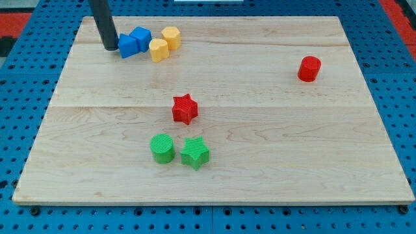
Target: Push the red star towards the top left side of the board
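My tip [111, 47] (a bare rod, holding nothing) touches a blue block [127, 46], well apart from the red star [184, 108]

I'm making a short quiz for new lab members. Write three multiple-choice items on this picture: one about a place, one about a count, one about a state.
1. Where is my tip?
A. At the view's top left, beside the blue blocks
B. Next to the red cylinder
C. Between the green blocks

2. How many green blocks are on the board?
A. One
B. Two
C. Four

3. Is my tip touching the red star?
A. Yes, pressed against it
B. No, far from it
C. It rests on top of it

Answers:
1 A: the rod ends just left of a blue block.
2 B: a green cylinder and a green star.
3 B: the star sits alone mid-board.
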